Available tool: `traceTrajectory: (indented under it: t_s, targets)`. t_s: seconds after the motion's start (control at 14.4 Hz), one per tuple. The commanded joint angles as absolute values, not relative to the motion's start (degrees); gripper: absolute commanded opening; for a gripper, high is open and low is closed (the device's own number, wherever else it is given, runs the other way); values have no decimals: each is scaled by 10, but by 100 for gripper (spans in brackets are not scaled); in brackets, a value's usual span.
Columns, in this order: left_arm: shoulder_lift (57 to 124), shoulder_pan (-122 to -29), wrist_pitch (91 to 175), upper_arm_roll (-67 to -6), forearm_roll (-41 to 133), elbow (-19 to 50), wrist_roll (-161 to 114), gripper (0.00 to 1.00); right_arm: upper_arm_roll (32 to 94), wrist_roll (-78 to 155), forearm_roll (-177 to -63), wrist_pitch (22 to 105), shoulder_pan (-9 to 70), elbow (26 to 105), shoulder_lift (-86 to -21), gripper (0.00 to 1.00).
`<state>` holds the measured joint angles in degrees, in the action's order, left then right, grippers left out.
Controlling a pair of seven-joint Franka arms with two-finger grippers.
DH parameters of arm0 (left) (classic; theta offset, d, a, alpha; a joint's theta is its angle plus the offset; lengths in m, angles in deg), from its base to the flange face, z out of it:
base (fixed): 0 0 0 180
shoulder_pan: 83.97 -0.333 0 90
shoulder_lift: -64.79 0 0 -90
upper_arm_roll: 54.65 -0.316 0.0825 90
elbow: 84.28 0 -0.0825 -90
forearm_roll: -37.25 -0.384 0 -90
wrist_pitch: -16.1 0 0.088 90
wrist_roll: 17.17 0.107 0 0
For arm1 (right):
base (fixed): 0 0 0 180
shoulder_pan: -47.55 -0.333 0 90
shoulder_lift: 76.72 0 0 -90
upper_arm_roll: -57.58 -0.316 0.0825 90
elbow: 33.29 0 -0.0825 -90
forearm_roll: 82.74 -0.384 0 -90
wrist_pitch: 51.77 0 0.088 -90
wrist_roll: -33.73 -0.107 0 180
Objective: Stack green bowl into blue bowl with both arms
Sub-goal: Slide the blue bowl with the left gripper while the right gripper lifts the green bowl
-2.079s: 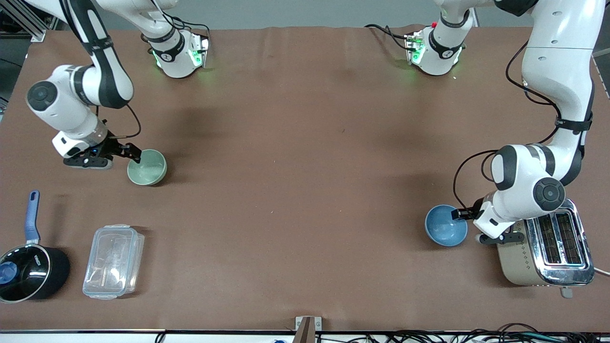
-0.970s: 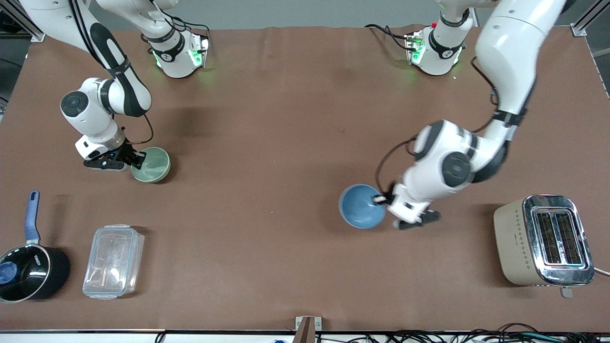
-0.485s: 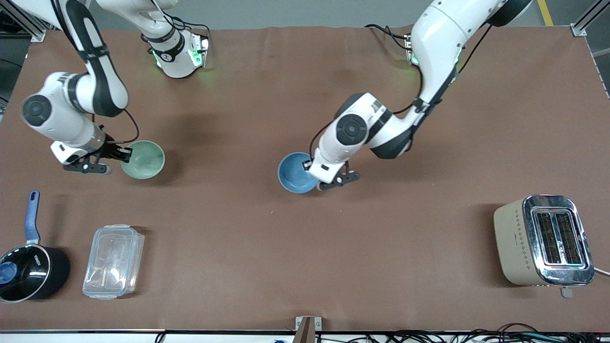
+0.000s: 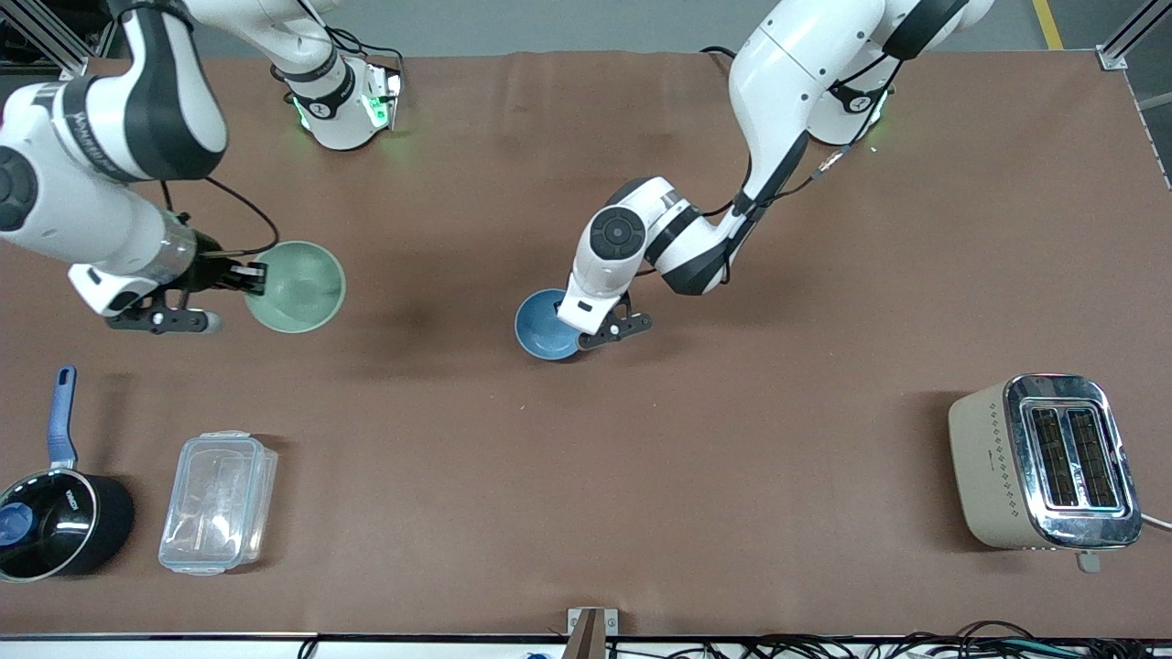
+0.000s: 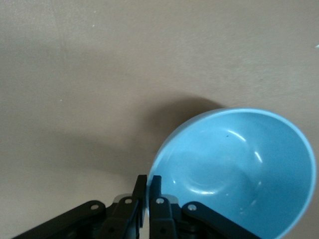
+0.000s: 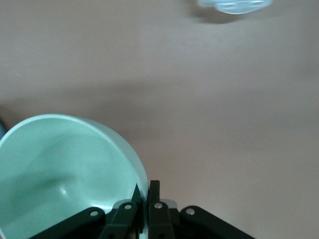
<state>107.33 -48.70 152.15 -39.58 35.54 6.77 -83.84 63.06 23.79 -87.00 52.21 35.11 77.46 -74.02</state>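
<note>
My left gripper (image 4: pixel 569 322) is shut on the rim of the blue bowl (image 4: pixel 544 326) and holds it low over the middle of the table. In the left wrist view the jaws (image 5: pixel 148 183) pinch the rim of the blue bowl (image 5: pixel 239 164). My right gripper (image 4: pixel 255 277) is shut on the rim of the pale green bowl (image 4: pixel 300 287) and holds it up in the air over the right arm's end of the table. In the right wrist view the jaws (image 6: pixel 145 191) pinch the rim of the green bowl (image 6: pixel 60 169).
A black saucepan with a blue handle (image 4: pixel 50 513) and a clear plastic container (image 4: pixel 216 502) sit near the front camera at the right arm's end. A toaster (image 4: pixel 1044 462) stands near the front camera at the left arm's end.
My left arm has carried the blue bowl from beside the toaster to the table's middle. My right arm has lifted the green bowl off the table.
</note>
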Motion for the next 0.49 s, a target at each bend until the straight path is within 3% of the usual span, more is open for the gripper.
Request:
traceTrajectory:
  t_s: [0.0, 0.14, 0.42]
  targets:
    - [1073, -486, 1522, -408, 348, 43, -860, 100, 609, 152, -913, 532, 315, 728, -677, 0]
    - [1034, -495, 1506, -436, 346, 43, -858, 100, 605, 127, -943, 555, 282, 724, -661, 0]
    - [923, -573, 1395, -464, 346, 41, -752, 100, 600, 37, -951, 632, 207, 724, -619, 0]
